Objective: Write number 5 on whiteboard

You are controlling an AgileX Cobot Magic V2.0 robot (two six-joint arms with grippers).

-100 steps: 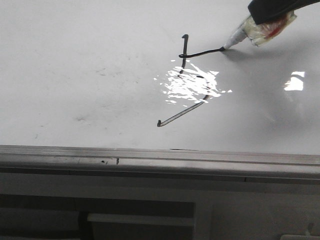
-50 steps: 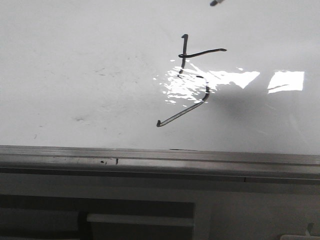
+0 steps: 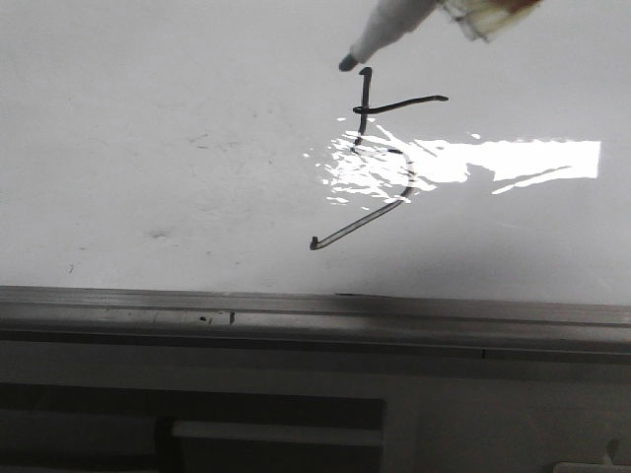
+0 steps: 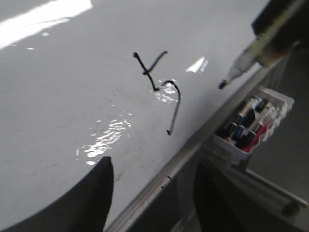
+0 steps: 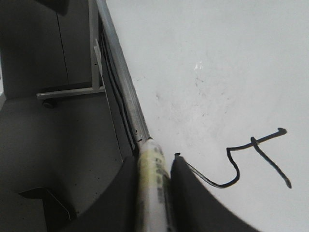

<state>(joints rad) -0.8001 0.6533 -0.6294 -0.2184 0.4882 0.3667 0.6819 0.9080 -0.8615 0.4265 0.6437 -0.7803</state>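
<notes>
A glossy white whiteboard (image 3: 148, 148) is seen standing upright, streaked with bright glare and edged by a dull grey metal rail (image 3: 296, 305). The right claw (image 5: 153, 193) is clenched on a marker (image 5: 153, 179), its pale barrel wedged between two dark fingers (image 5: 188, 193). In the front view the marker's dark tip (image 3: 347, 63) is held just beside the top of the number 5 (image 3: 380, 158), a thin black figure with a short upright stroke, a flat bar and a curved belly trailing into a long diagonal tail. The left claw (image 4: 152, 193) is held released, its black fingers well apart over the rail. A white tray of markers (image 4: 253, 123) is seen beyond the rail.
</notes>
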